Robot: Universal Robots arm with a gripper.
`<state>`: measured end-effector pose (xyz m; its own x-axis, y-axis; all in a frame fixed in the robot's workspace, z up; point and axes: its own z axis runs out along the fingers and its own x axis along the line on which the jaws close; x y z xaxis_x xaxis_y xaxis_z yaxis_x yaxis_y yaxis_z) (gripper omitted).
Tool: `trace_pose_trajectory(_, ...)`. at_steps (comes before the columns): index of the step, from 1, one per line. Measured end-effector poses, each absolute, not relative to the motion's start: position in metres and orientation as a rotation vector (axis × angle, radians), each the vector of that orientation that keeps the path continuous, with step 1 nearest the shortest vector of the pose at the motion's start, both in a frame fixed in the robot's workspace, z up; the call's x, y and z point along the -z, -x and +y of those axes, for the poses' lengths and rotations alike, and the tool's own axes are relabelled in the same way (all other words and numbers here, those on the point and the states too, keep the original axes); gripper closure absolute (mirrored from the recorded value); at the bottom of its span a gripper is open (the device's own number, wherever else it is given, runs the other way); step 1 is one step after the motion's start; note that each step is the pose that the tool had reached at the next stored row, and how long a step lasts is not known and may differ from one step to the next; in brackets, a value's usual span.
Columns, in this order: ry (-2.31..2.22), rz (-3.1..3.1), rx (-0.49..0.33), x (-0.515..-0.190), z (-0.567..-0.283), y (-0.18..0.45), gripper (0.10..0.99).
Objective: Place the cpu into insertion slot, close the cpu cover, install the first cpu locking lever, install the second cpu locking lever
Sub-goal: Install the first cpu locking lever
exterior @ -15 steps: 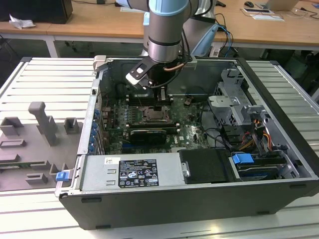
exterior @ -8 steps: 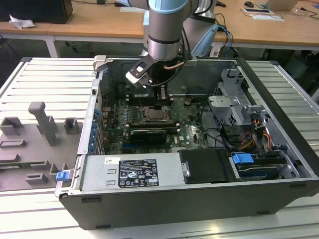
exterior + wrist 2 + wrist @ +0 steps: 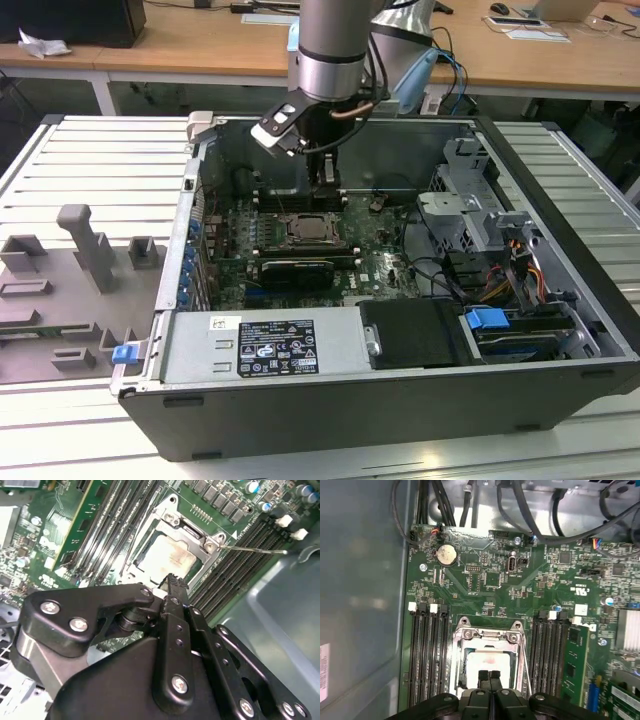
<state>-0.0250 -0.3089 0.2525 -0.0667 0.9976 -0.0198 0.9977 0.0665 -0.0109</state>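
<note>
Hovering inside the open computer case (image 3: 560, 330), the arm's fingers (image 3: 483, 679) are pressed together with nothing between them. Directly beneath their tips lies the cpu (image 3: 487, 659), its pale metal top seated in the insertion slot (image 3: 455, 656) on the green circuit board (image 3: 485, 582). The cpu cover (image 3: 487, 636) lies flat around the chip, its square window framing the pale top just ahead of the fingers. The tips seem to hang slightly above the chip, though contact cannot be ruled out from these angles. In the second wrist view a thin locking lever (image 3: 252, 549) juts from the socket's corner beyond the fingertips and crosses the memory slots (image 3: 240, 562), apparently unlatched. More dark memory slots flank the socket on either side of the fingers; a round coin battery (image 3: 446, 555) sits well past them, near the board's far edge.
</note>
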Motion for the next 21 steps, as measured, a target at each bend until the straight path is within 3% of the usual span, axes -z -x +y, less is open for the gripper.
trace_pose_trajectory(6, -2.123, 2.299, 0.041, -0.272, -0.309, 0.025, 0.98)
trace_pose_trajectory(21, -1.665, 2.644, 0.037, -0.272, -0.309, 0.025, 0.98)
